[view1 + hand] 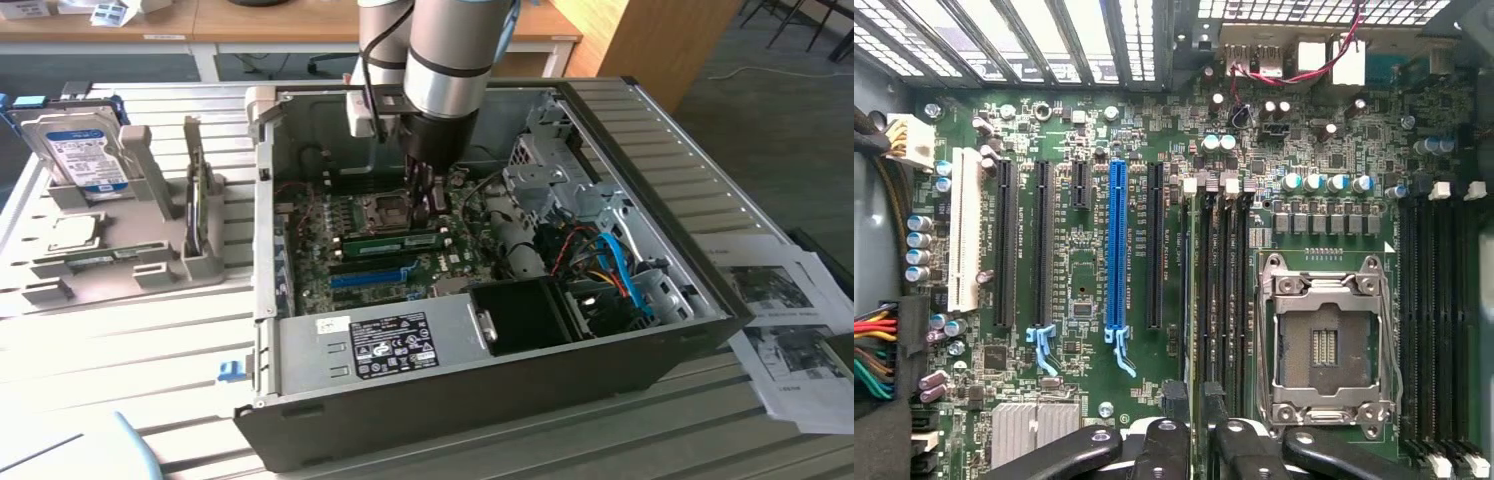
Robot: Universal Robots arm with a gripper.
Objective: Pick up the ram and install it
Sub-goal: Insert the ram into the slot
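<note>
Gripper (pixel 430 225) at the ram (pixel 394 243); grip state cannot be told. Memory slots (pixel 1224 300) could be damaged if ram is pressed tilted.

Glare on pale slatted tabletop (pixel 134 340), shadowed interior of open dark metal computer case (pixel 441 400), green motherboard (pixel 1082 250) evenly lit, vent slots (pixel 1054 30) blown out.

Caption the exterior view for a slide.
Grey robot arm's gripper poised over thin green ram stick inside open computer case.

one ram (pixel 394 243), one blue slot (pixel 1116 250), one white slot (pixel 964 230), one cpu socket (pixel 1324 345), one hard drive (pixel 78 150).
</note>
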